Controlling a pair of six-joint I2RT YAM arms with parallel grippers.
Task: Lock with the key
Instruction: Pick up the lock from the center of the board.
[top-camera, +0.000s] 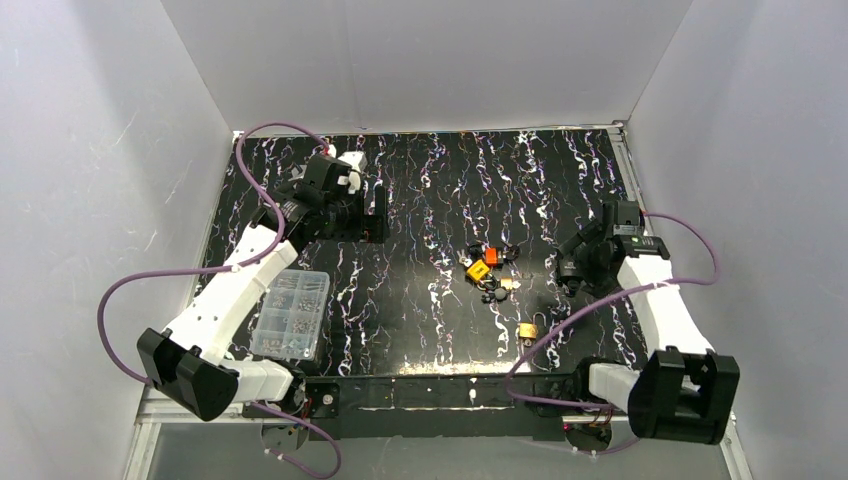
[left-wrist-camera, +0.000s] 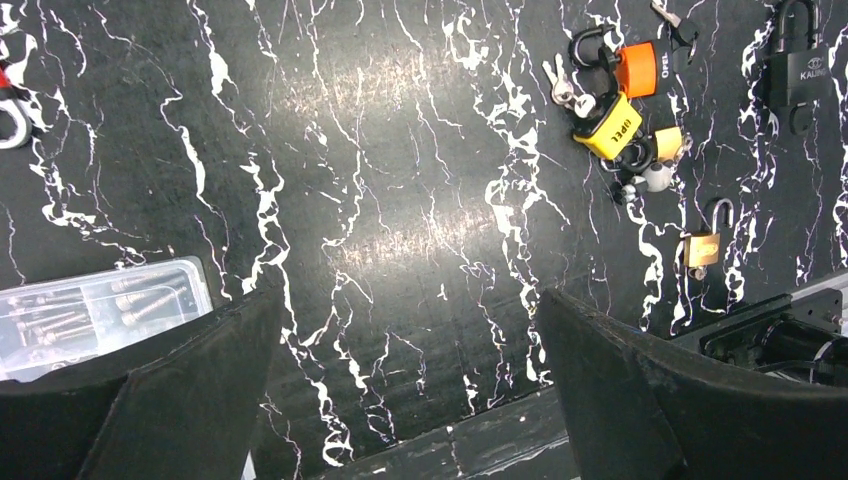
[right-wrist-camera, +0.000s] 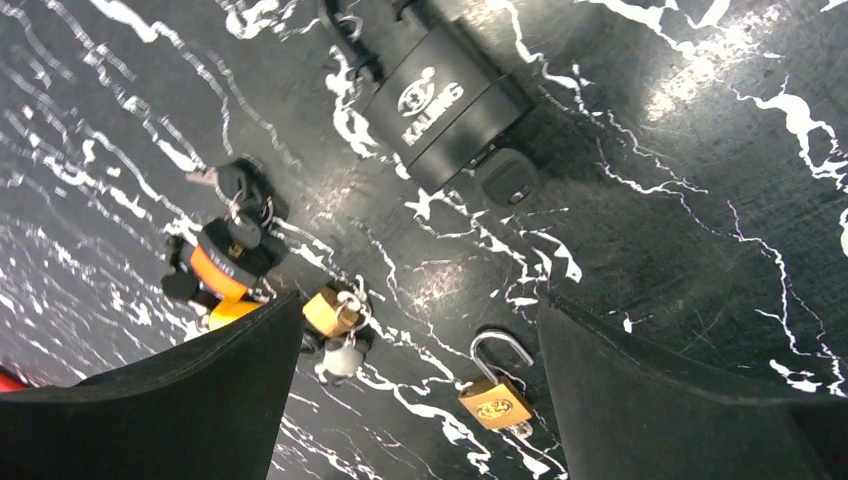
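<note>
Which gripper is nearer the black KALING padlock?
Right. The right gripper hovers almost over the black padlock; the left gripper is across the table, near the back-left corner.

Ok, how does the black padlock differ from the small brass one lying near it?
Colour: the black padlock is dark with white KALING lettering; the brass padlock is gold with a round emblem. Size: the black padlock is plainly bigger than the brass padlock. Key: a black key head sits at the black padlock's base; I cannot tell whether the brass padlock has one. Both lie flat on the table, ungripped.
</note>
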